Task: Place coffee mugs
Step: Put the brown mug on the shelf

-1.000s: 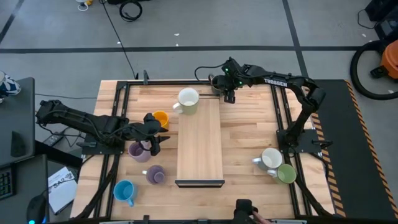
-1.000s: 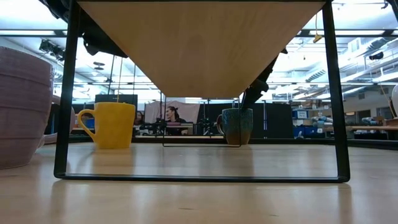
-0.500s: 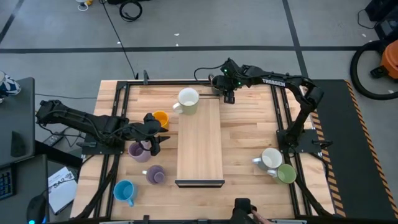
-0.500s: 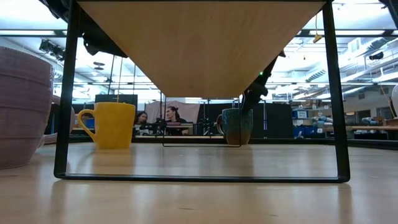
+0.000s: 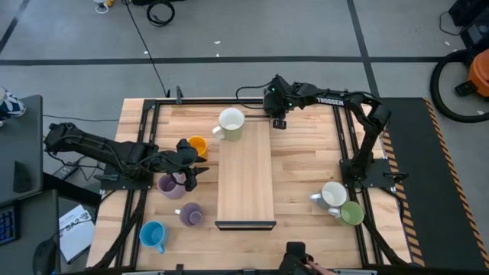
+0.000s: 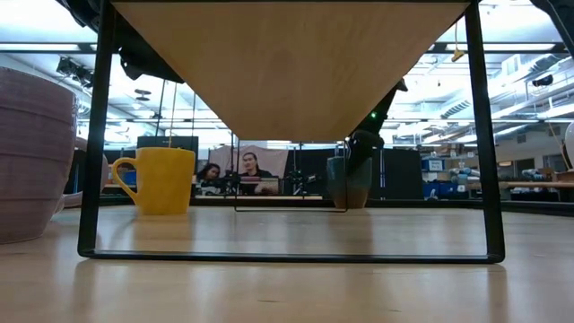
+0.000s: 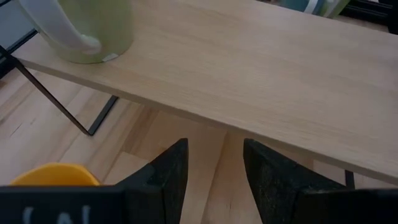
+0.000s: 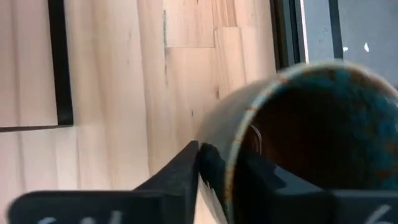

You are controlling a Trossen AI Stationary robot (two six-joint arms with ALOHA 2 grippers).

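The right gripper [image 5: 278, 122] is at the far end of the counter [image 5: 306, 164], just past the far end of the raised wooden shelf [image 5: 246, 172], and it has the dark mug [image 6: 350, 182] by the rim: one finger [image 8: 186, 168] outside the wall, the other down inside the cup. From table height that mug sits upright on the counter beyond the shelf.

Over on the other side, the left gripper [image 5: 191, 169] hangs near the lavender mug [image 5: 168, 184], fingers [image 7: 165, 180] spread apart with nothing between them, pointing at the shelf's edge.

One white mug [image 5: 230, 124] stands on the shelf's far end. The orange mug [image 5: 196, 146] is just left of the shelf; a second lavender mug [image 5: 189, 214] and the light blue mug [image 5: 153, 234] sit nearer the front. At front right, another white mug [image 5: 332, 195] and the green mug [image 5: 351, 213] touch.
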